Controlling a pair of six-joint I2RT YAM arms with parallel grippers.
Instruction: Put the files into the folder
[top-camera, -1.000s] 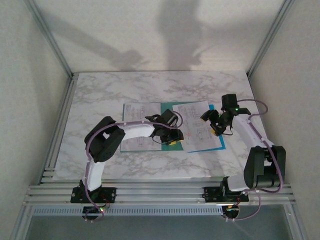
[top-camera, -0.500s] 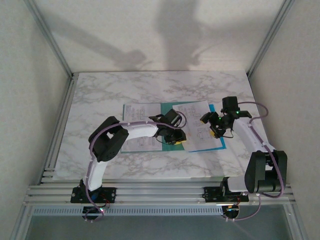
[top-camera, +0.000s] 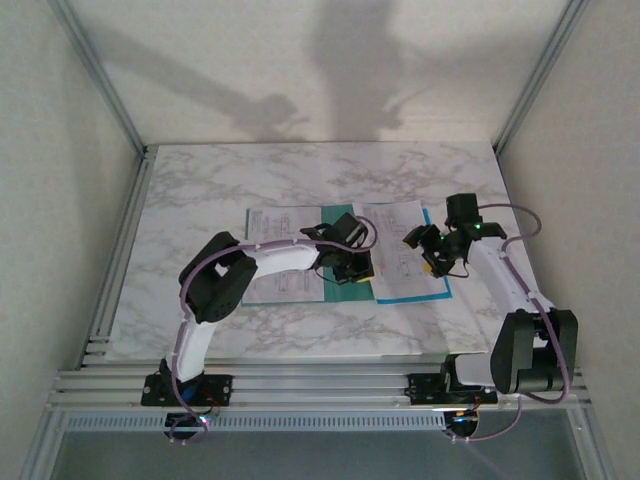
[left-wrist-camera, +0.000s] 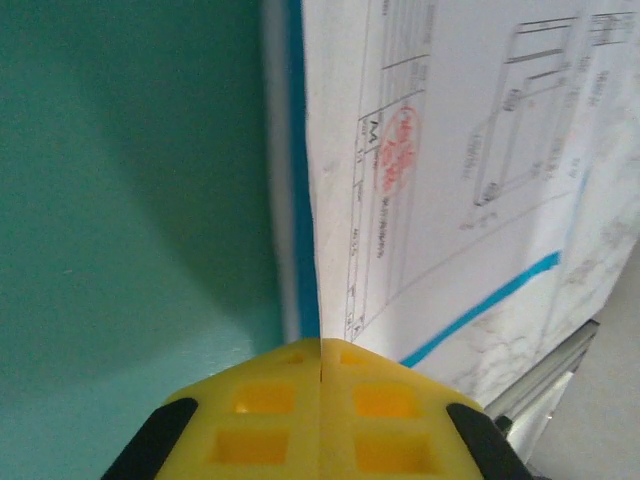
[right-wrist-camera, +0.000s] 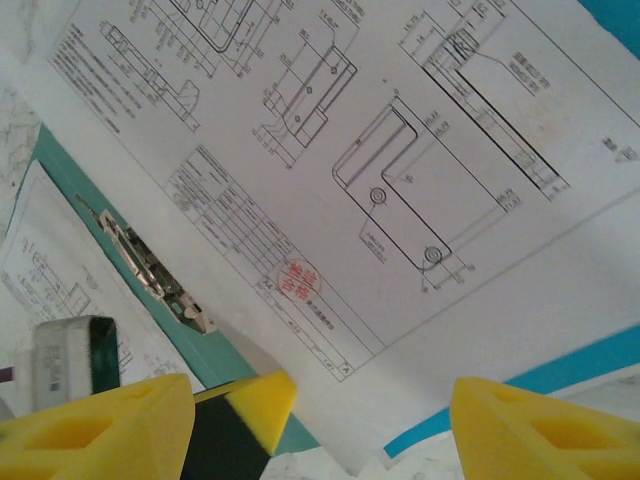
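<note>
On the marble surface (top-camera: 200, 180), one file (top-camera: 283, 262) lay at the 9 o'clock side of the teal folder (top-camera: 337, 215). The left claw (top-camera: 354, 270) was pinched shut on the edge of a second file (top-camera: 405, 250), which covered the folder's 3 o'clock side. The right claw (top-camera: 437, 258) hung open just above that sheet.

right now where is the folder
In the top view the folder lies flat mid-table, slightly right of centre, mostly covered by the right-hand sheet, with the left gripper over its middle.
</note>
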